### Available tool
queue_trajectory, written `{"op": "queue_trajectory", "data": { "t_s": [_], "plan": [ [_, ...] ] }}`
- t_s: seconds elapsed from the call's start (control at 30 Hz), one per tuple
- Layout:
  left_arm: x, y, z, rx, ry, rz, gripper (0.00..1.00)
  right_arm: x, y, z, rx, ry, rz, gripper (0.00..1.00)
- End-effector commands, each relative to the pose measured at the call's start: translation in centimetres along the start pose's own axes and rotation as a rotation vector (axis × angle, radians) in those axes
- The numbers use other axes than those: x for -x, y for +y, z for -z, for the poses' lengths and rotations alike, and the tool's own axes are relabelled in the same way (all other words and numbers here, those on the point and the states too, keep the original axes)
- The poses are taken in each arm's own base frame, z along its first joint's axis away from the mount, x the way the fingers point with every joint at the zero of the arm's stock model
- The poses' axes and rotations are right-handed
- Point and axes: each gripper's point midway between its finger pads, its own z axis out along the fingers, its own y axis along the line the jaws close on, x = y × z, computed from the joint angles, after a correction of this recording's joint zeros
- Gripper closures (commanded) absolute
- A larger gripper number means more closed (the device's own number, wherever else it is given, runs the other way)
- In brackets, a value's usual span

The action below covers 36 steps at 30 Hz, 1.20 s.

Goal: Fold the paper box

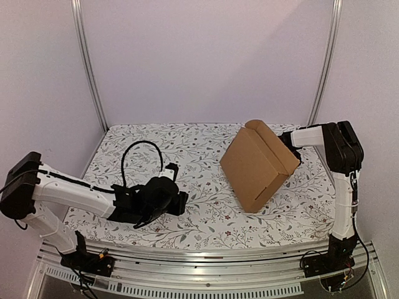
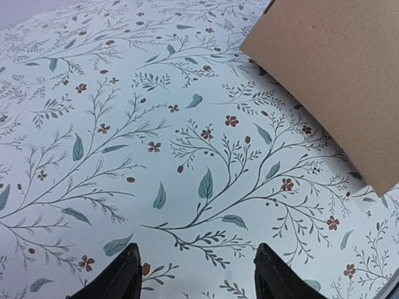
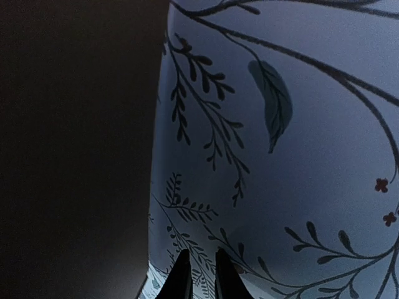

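The paper box (image 1: 259,163) is plain brown cardboard, partly folded. It stands tilted on the floral cloth at the right of centre. In the left wrist view its flat brown face (image 2: 336,68) fills the top right. My left gripper (image 1: 173,168) is open and empty, low over the cloth left of the box, and its two black fingertips (image 2: 128,274) are well apart. My right gripper (image 1: 288,139) is behind the box's far right side. In the right wrist view (image 3: 198,274) its jaws are nearly together with nothing between them. The box is the dark mass (image 3: 75,149) at their left.
The floral cloth (image 1: 206,205) covers the table. A black cable loop (image 1: 141,144) rises over the left arm. Aluminium frame posts (image 1: 90,68) stand at the back corners, with white walls behind. A metal rail (image 1: 206,258) runs along the near edge.
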Motion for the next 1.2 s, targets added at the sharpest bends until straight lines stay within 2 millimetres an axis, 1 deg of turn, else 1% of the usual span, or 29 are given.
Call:
{"op": "queue_trajectory", "data": {
  "t_s": [0.0,0.17,0.2,0.27,0.3,0.4,0.53,0.7,0.83,0.93,1.03,1.17],
  "plan": [
    [2.3,-5.0,-1.9,-0.101,-0.067,-0.042,0.38,-0.6,-0.5,-0.3,-0.030,0.012,0.006,0.85],
    [3.6,-9.2,-4.6,-0.168,-0.091,-0.107,0.38,-0.7,0.3,0.3,-0.029,-0.007,0.030,0.84],
    [3.7,-9.9,-5.1,-0.180,-0.092,-0.119,0.38,-0.5,0.6,0.8,-0.032,-0.019,0.042,0.84],
    [3.7,-11.0,-6.4,-0.189,-0.075,-0.134,0.37,-0.2,1.4,1.3,-0.020,-0.042,0.059,0.84],
    [4.0,-11.5,-6.9,-0.196,-0.071,-0.132,0.37,0.0,2.1,1.7,-0.005,-0.058,0.073,0.84],
    [3.5,-12.3,-7.7,-0.211,-0.047,-0.128,0.37,0.4,3.8,2.0,0.018,-0.077,0.119,0.83],
    [2.7,-12.2,-7.4,-0.229,-0.012,-0.104,0.37,0.4,6.7,1.9,0.030,-0.077,0.213,0.81],
    [0.7,-11.1,-6.2,-0.244,0.041,-0.046,0.37,0.1,9.1,1.1,0.033,-0.054,0.296,0.80],
    [-0.7,-10.1,-5.0,-0.228,0.063,-0.045,0.37,0.2,9.7,0.7,0.020,-0.044,0.329,0.80],
    [-1.5,-9.7,-4.4,-0.218,0.073,-0.063,0.37,0.2,9.8,0.5,0.018,-0.040,0.335,0.79],
    [-1.9,-9.3,-4.0,-0.199,0.070,-0.086,0.37,0.3,9.9,0.4,0.015,-0.037,0.337,0.79],
    [-1.8,-9.2,-3.6,-0.184,0.056,-0.111,0.37,0.4,9.8,0.3,0.011,-0.035,0.338,0.79]
  ]
}}
